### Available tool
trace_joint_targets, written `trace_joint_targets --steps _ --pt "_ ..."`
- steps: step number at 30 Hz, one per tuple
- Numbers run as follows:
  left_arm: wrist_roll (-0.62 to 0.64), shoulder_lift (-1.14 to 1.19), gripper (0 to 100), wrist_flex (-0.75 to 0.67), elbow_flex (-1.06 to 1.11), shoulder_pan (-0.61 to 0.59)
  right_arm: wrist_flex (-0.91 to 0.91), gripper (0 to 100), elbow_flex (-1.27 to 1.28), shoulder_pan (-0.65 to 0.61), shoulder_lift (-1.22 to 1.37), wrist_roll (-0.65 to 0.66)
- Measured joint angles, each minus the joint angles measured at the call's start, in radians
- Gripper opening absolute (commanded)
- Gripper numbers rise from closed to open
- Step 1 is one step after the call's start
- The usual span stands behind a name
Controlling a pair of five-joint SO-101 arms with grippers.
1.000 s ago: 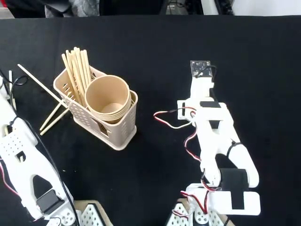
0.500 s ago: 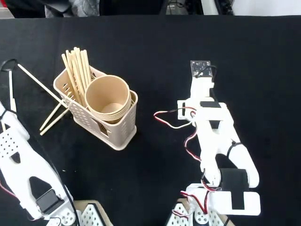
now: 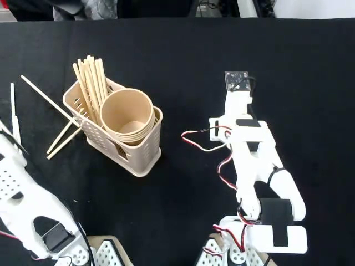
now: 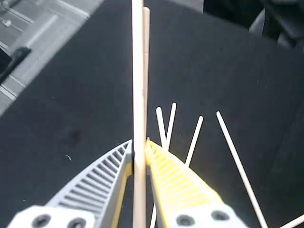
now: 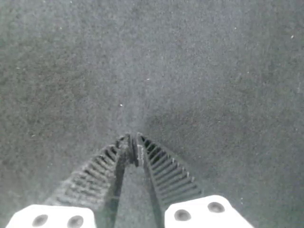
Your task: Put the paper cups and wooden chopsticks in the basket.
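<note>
A beige slotted basket [image 3: 138, 158] stands left of centre, holding stacked paper cups [image 3: 126, 115] and a bundle of wooden chopsticks [image 3: 90, 82]. Loose chopsticks [image 3: 49, 101] lie on the cloth against its left side; in the left wrist view they are the loose chopsticks [image 4: 194, 140]. At the far left my left gripper [image 4: 139, 156] is shut on a pair of chopsticks [image 4: 137, 71], seen from above as the pale pair of chopsticks [image 3: 13, 108] pointing away from the front edge. My right gripper [image 5: 130, 142] is shut on nothing, over bare black cloth.
Black cloth [image 3: 183, 50] covers the table. The right arm [image 3: 249, 149] lies folded right of centre, with red and white wires [image 3: 202, 138] looping toward the basket. A pale floor [image 4: 33, 28] lies beyond the table's left edge.
The left arm has risen, lifting the chopsticks it holds well above the cloth. The right arm has not moved.
</note>
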Motion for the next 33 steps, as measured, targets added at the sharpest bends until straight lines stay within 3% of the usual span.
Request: trace_joint_targets --steps 4,12,20,25,33 --pt "0.035 -0.112 3 0.002 0.064 -0.023 0.0 1.5 0.0 0.0 0.0 0.0" --pt "0.101 -0.471 3 0.002 0.47 -0.021 0.0 1.5 0.0 0.0 0.0 0.0" --pt "0.109 -0.98 3 -0.055 0.807 0.143 0.0 1.5 0.0 0.0 0.0 0.0" --pt "0.117 -1.243 3 -0.298 1.135 0.236 0.0 1.5 0.0 0.0 0.0 0.0" --pt "0.175 -1.708 3 -0.95 1.895 0.365 0.0 1.5 0.0 0.0 0.0 0.0"
